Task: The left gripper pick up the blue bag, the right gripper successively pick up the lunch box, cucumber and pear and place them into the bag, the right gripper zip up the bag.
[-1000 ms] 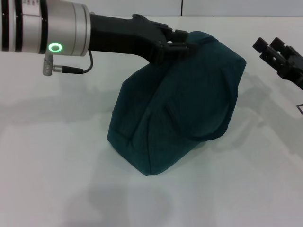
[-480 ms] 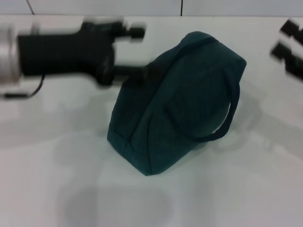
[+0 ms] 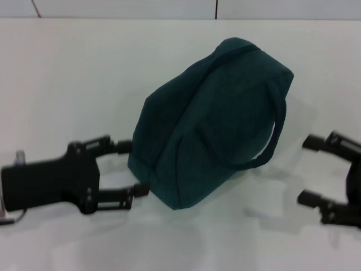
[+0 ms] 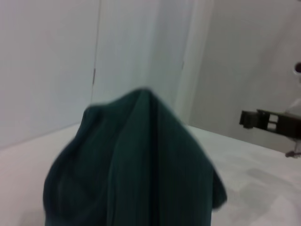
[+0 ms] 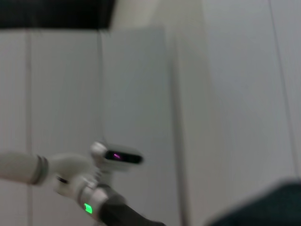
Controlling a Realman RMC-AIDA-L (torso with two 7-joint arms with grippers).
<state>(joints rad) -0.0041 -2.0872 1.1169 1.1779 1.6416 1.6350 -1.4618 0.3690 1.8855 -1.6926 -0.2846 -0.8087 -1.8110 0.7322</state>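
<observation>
The blue bag [image 3: 214, 124] lies tilted on the white table, closed, with one loop handle [image 3: 271, 147] hanging on its right side. My left gripper [image 3: 132, 168] is low at the bag's left bottom corner, open, its fingers close to the fabric and holding nothing. My right gripper [image 3: 309, 169] stands open to the right of the bag, apart from it. In the left wrist view the bag [image 4: 136, 165] fills the foreground and the right gripper [image 4: 268, 121] shows beyond it. The lunch box, cucumber and pear are out of view.
The white table [image 3: 84, 84] stretches around the bag, with a pale wall behind it. The right wrist view shows my left arm's green light [image 5: 87, 207] and a corner of the bag [image 5: 268, 205].
My left gripper has left the bag's top and swung down to its lower left corner. The right gripper has come nearer from the far right. The bag has stayed put.
</observation>
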